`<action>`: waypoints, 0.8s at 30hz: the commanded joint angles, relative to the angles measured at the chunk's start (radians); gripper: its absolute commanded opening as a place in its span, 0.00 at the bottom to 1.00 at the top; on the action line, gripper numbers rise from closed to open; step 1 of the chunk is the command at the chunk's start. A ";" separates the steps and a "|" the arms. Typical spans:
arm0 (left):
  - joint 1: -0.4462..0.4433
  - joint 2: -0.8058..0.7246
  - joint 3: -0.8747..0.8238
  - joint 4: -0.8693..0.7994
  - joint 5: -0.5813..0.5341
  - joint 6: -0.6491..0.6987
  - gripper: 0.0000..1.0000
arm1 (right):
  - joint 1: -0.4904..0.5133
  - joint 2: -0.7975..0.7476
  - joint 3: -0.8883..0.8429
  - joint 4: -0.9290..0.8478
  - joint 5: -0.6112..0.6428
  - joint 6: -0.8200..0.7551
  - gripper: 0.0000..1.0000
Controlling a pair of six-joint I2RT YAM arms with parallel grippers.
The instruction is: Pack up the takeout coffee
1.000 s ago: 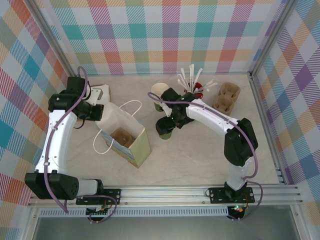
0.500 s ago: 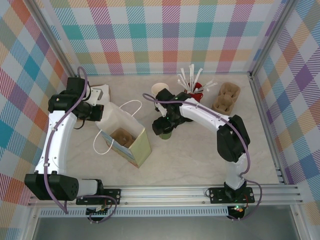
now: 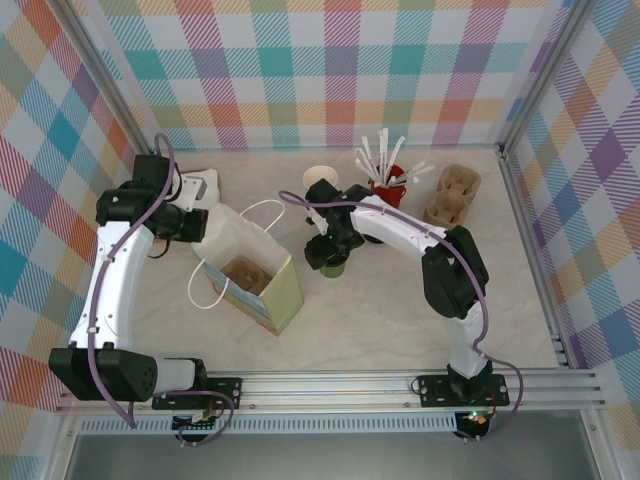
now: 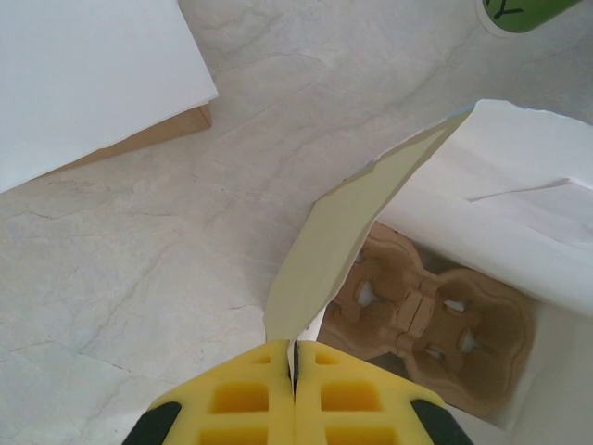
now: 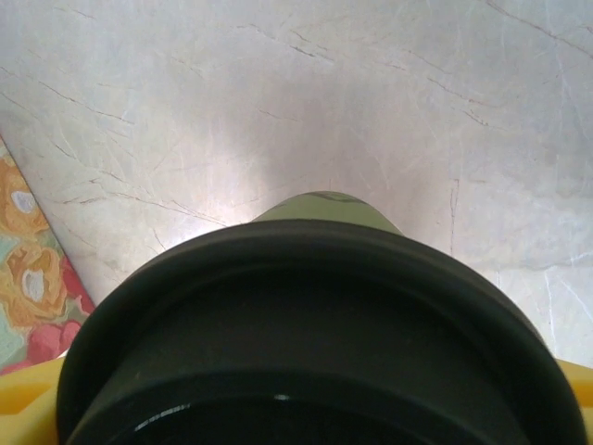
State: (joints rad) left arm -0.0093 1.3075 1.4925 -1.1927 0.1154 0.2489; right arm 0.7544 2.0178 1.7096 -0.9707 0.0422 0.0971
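The takeout coffee (image 3: 333,268), a green cup under a black lid (image 5: 315,334), stands on the table just right of the gift bag (image 3: 255,275). My right gripper (image 3: 327,250) is down over it. Its yellow fingers (image 5: 28,403) show at both sides of the lid, and I cannot tell whether they press on it. My left gripper (image 4: 295,348) is shut on the bag's pale green rim (image 4: 334,241), holding the mouth open. A brown cardboard cup carrier (image 4: 435,315) lies inside the bag.
A stack of lidless green cups (image 3: 320,182), a red holder of white sticks (image 3: 385,175) and a pile of cardboard carriers (image 3: 452,195) stand behind the coffee. A white box (image 4: 83,74) lies beyond the bag at the back left. The bag's flowered side (image 5: 23,269) is close left of the cup.
My right gripper has slid left and settled over the lidded cup, and its fingers have begun to come together. The left gripper and the bag have not moved.
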 commanded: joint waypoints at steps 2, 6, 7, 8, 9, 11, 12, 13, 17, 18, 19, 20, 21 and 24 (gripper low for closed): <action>0.017 -0.022 -0.017 0.026 0.056 -0.031 0.00 | 0.007 -0.035 0.007 -0.037 0.008 -0.004 0.84; 0.017 -0.018 -0.012 0.048 0.112 -0.072 0.00 | -0.002 -0.094 -0.021 -0.038 0.010 0.001 0.83; 0.016 -0.016 -0.012 0.052 0.125 -0.080 0.00 | -0.006 -0.108 -0.028 -0.037 0.010 0.004 0.83; 0.014 -0.014 -0.011 0.055 0.138 -0.087 0.00 | -0.015 -0.126 -0.039 -0.040 0.010 0.006 0.83; 0.012 -0.012 -0.012 0.058 0.149 -0.096 0.00 | -0.026 -0.147 -0.051 -0.044 0.010 0.010 0.83; 0.006 -0.011 -0.010 0.066 0.166 -0.108 0.00 | -0.051 -0.191 -0.082 -0.045 0.008 0.016 0.83; -0.002 -0.010 -0.006 0.068 0.174 -0.116 0.00 | -0.067 -0.218 -0.100 -0.045 0.007 0.018 0.83; -0.012 -0.007 0.000 0.067 0.180 -0.122 0.00 | -0.086 -0.240 -0.115 -0.046 0.002 0.019 0.83; -0.076 0.018 0.037 0.061 0.163 -0.147 0.00 | -0.174 -0.332 -0.172 -0.061 -0.003 0.016 0.83; -0.097 0.027 0.048 0.062 0.160 -0.153 0.00 | -0.204 -0.356 -0.188 -0.063 -0.007 0.015 0.83; -0.117 0.040 0.058 0.064 0.158 -0.161 0.00 | -0.236 -0.382 -0.199 -0.065 -0.014 0.013 0.83; -0.135 0.053 0.069 0.065 0.155 -0.169 0.00 | -0.259 -0.404 -0.207 -0.069 -0.021 0.011 0.82; -0.154 0.072 0.083 0.064 0.153 -0.180 0.00 | -0.284 -0.428 -0.210 -0.076 -0.023 0.006 0.83; -0.211 0.134 0.139 0.063 0.140 -0.204 0.00 | -0.335 -0.494 -0.201 -0.102 -0.021 -0.007 0.83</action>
State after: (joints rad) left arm -0.1780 1.3952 1.5742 -1.1450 0.2527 0.0906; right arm 0.4397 1.5883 1.5063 -1.0279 0.0422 0.0967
